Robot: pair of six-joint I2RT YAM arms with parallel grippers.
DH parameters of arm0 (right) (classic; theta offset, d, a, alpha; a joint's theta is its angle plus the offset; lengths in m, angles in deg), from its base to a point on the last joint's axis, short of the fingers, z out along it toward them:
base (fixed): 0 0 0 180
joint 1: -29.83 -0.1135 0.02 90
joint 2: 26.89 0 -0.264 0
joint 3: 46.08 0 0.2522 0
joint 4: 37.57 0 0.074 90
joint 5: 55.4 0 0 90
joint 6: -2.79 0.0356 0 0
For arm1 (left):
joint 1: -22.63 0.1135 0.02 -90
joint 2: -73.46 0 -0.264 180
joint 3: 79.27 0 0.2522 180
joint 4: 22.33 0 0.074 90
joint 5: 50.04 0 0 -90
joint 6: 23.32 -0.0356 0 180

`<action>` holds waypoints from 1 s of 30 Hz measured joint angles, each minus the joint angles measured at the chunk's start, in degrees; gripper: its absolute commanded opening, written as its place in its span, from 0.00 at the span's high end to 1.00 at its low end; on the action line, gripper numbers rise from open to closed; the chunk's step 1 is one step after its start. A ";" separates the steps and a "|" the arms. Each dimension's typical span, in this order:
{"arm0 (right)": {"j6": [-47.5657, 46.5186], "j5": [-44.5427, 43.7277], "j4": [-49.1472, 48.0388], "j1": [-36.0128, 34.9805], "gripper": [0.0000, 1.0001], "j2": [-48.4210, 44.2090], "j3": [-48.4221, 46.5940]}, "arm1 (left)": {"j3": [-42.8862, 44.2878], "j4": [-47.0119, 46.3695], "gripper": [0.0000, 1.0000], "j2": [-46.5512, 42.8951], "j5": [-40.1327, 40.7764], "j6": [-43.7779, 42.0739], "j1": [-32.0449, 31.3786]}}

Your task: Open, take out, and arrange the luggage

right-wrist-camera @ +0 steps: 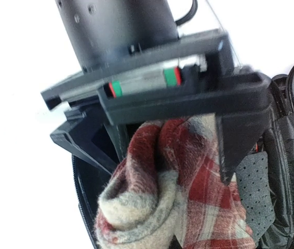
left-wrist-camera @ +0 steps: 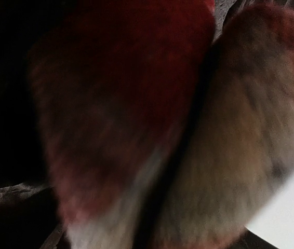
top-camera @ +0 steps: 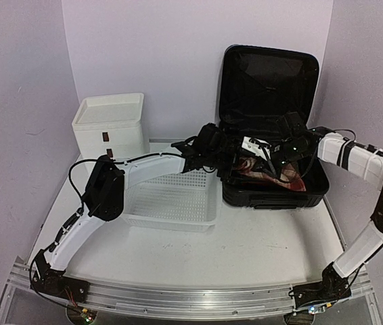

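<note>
The black hard-shell luggage (top-camera: pixel 273 196) lies open at the right, its lid standing upright against the wall. A red, grey and white plaid cloth (top-camera: pixel 276 175) lies bunched in its lower shell. My left gripper (top-camera: pixel 229 161) reaches into the luggage from the left. In the right wrist view, this left gripper (right-wrist-camera: pixel 170 176) is tilted, with the cloth (right-wrist-camera: pixel 188 197) in folds between its open fingers. The blurred cloth (left-wrist-camera: pixel 136 104) fills the left wrist view. My right gripper (top-camera: pixel 262 153) holds the cloth over the luggage, facing the left one; its own fingers do not show.
A white perforated basket (top-camera: pixel 171 203) stands just left of the luggage, under the left arm. A white drawer box (top-camera: pixel 110 125) sits at the back left against the wall. The luggage's lining and zip edge (right-wrist-camera: pixel 287 155) show beside the cloth.
</note>
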 measured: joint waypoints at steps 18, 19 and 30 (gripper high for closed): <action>16.15 0.22 1.49 -4.09 0.04 -8.57 5.97 | -1.40 2.47 1.00 -0.94 -1.20 -25.83 1.73; 18.18 0.70 2.23 -4.15 0.02 -9.31 5.95 | -1.92 2.34 1.00 -1.36 -1.38 -27.52 1.79; 45.11 -0.31 15.67 -1.40 0.02 -15.72 0.92 | -12.13 1.27 1.00 -9.68 -6.05 -49.88 2.40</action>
